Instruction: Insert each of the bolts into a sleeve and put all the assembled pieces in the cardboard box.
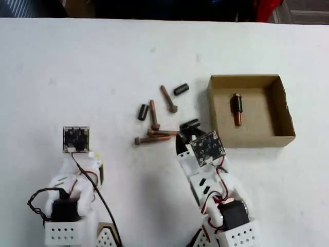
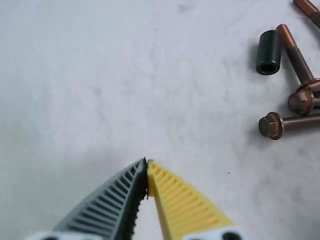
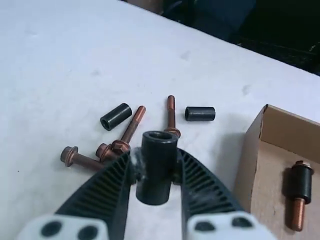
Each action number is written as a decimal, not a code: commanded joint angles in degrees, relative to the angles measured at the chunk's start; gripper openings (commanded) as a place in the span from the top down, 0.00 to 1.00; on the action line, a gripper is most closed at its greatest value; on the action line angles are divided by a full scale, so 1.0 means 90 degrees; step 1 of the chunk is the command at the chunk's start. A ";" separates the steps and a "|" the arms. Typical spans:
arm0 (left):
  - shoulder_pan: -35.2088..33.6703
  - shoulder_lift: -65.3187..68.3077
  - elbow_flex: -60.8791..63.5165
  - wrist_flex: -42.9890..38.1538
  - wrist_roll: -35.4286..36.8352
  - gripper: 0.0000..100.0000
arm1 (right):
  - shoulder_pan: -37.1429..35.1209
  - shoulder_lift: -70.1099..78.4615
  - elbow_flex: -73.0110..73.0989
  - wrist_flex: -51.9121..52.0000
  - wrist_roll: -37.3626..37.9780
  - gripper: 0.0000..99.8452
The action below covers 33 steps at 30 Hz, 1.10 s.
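The right gripper [image 3: 156,159] clamps a black sleeve [image 3: 158,175] by its sides, bore up, above mid-tabletop beside the cardboard box [image 1: 244,78]; it looks stiff, light and slick, best pinched mid-length; the left gripper [image 2: 147,170] is closed and empty.

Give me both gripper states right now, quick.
Left gripper: closed, holding nothing.
Right gripper: closed on a black sleeve.
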 commanded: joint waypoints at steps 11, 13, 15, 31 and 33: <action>-0.0015 0.0386 -0.1895 0.0947 -0.0899 0.98 | -0.0024 -0.0112 0.0576 -0.0493 -0.0215 0.98; -0.0015 0.1040 -0.2266 0.0928 -0.0908 0.98 | -0.0024 -0.0103 0.0733 -0.0698 -0.0215 0.98; -0.0005 0.1822 -0.2735 0.0918 -0.0908 0.98 | 0.0005 -0.0103 0.0733 -0.0728 -0.0234 0.98; 0.2291 0.6276 -0.4825 0.0440 -0.1866 0.97 | 0.0308 -0.0112 0.0733 -0.0728 -0.0244 0.98; 0.2408 0.6725 -0.4982 0.0244 -0.2383 0.97 | 0.0308 -0.0112 0.0733 -0.0708 -0.0244 0.98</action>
